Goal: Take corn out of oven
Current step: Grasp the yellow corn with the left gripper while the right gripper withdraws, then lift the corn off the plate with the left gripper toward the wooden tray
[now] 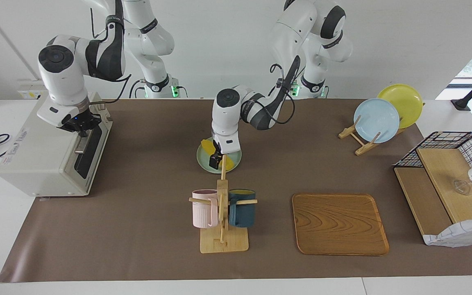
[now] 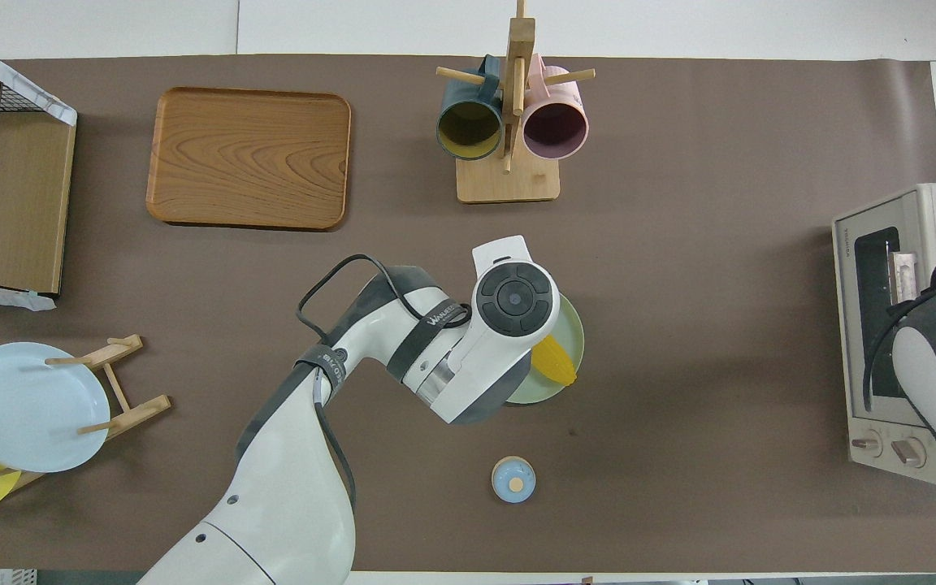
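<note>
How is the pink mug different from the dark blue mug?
The pink mug is pale pink; the dark blue mug is dark outside, yellow inside. The pink one hangs on the side toward the right arm's end of the table, the blue one toward the left arm's. Both hang on the same wooden mug stand.

A: How much of the corn [image 2: 553,363] shows from overhead?
B: One end; the left arm's wrist covers the rest, and its gripper.
A: And the oven [image 2: 899,325]?
B: Cut by the picture's edge, partly under the right arm. Inside hidden; door shut.
</note>
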Controlling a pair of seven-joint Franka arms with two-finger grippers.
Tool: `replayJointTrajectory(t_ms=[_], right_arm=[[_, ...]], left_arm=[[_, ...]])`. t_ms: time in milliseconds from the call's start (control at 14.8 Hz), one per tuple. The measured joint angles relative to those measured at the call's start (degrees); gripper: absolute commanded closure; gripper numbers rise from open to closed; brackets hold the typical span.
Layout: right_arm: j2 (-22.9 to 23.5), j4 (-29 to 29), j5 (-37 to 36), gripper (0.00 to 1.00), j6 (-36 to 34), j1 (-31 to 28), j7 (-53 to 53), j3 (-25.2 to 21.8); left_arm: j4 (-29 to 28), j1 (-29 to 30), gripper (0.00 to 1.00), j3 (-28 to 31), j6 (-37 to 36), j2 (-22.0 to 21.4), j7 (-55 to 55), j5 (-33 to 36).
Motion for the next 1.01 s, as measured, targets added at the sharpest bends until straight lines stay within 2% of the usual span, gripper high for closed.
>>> replayJointTrajectory(t_ms=[68, 270, 473, 609, 676, 744, 811, 1014], right_arm=[[-0.04, 0.01, 0.71, 1.00, -0.11, -0.03, 0.00, 0.00], [-0.82, 3.10, 8.52, 1.00, -3.49, -0.23, 0.00, -0.72], [-1.81, 12.04, 15.26, 0.91, -11.42, -0.01, 0.01, -0.18], [-1.55, 17.80, 16.43, 0.80, -16.91, 0.19, 0.31, 0.69], [-1.11, 20.07, 16.56, 0.72, -19.57, 0.30, 0.92, 0.98], [-0.56, 21.65, 16.60, 0.52, -21.29, 0.47, 1.86, 1.06], [0.01, 22.59, 16.61, 0.02, -21.90, 0.53, 2.53, 1.06], [1.63, 23.84, 16.61, 0.00, -21.88, 0.62, 3.11, 1.09]], left_arm=[[0.00, -0.12, 1.00, 0.01, -0.08, 0.00, 0.04, 0.10], [0.09, -0.15, 1.00, 0.06, -0.17, 0.00, 0.28, 0.29], [0.50, -0.11, 1.00, 0.35, -2.08, -0.17, 1.58, 0.31], [1.72, 0.24, 1.00, 0.73, -5.29, -1.08, 2.96, 0.32], [2.18, 0.82, 1.00, 0.82, -6.76, -2.14, 4.23, 0.35], [2.35, 1.80, 1.00, 0.91, -8.43, -3.72, 6.70, 0.38], [2.36, 3.13, 1.00, 1.00, -10.41, -5.55, 10.11, 0.40], [2.31, 10.90, 1.00, 1.32, -16.78, -11.05, 26.76, 0.46]])
